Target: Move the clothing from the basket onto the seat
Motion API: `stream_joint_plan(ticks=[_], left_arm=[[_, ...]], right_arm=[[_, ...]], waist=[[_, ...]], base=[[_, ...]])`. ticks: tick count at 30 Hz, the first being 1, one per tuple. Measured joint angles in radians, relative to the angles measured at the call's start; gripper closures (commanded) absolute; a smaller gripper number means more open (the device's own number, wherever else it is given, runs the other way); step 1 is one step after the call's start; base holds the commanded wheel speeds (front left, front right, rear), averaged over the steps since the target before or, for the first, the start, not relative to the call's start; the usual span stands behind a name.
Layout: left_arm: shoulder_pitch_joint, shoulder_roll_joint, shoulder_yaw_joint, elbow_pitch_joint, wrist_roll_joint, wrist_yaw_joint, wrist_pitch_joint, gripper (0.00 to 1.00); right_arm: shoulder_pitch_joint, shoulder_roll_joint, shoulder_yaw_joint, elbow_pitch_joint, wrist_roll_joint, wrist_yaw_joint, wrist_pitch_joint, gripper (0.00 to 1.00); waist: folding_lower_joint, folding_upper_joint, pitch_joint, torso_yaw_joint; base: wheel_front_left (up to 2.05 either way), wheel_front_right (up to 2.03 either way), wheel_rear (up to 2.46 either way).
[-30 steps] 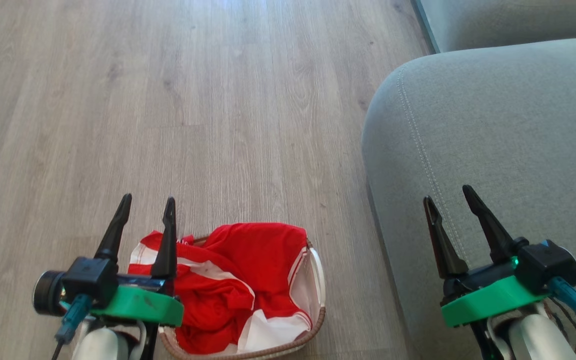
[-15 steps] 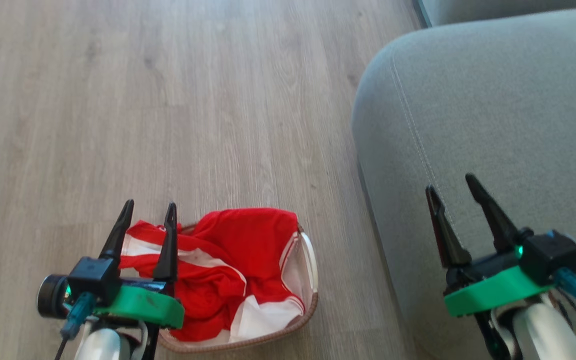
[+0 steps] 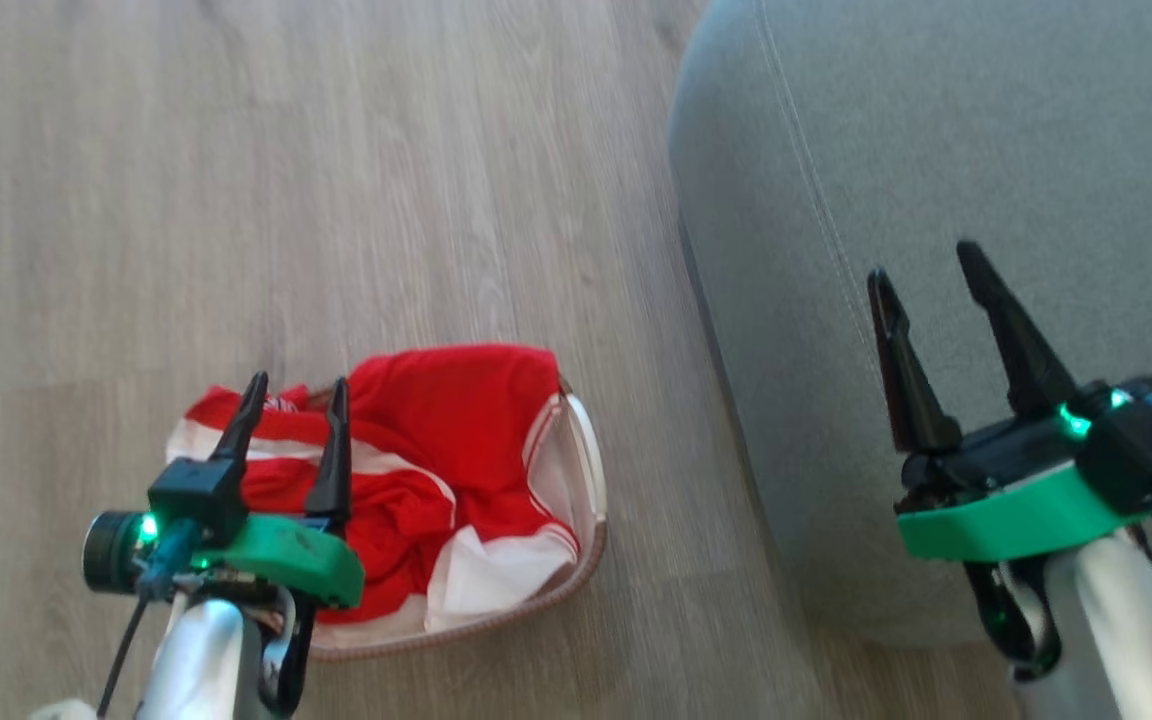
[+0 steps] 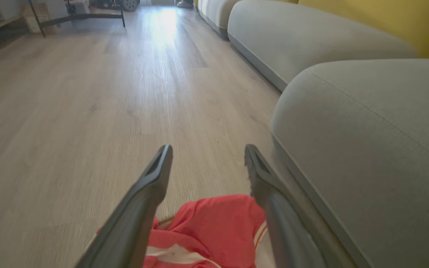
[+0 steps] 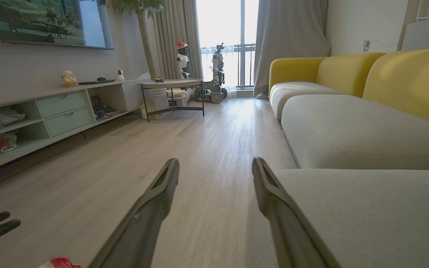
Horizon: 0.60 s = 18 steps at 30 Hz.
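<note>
Left pincer (image 3: 297, 380) spread wide, I'm holding nothing; it hangs over the red clothing (image 3: 456, 420) heaped in the basket (image 3: 591, 545) on the wood floor (image 3: 236, 150). My right pincer (image 3: 921, 262), also spread and empty, is over the seat (image 3: 986, 120) edge. Seat just right of basket, bare floor strip between. Another cushion (image 4: 304, 37) beyond, low shelf unit (image 5: 62, 111) across room.
</note>
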Motion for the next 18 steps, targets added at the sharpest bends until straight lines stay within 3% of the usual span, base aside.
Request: stream_joint_plan(ticks=[18], left_arm=[[-0.327, 0.031, 0.026, 0.544, -0.017, -0.027, 0.000, 0.00]], right_arm=[[-0.128, 0.007, -0.028, -0.109, 0.007, 0.000, -0.003, 0.00]], waist=[[0.0002, -0.0001, 0.239, -0.057]], base=[[0.00, 0.00, 0.00]])
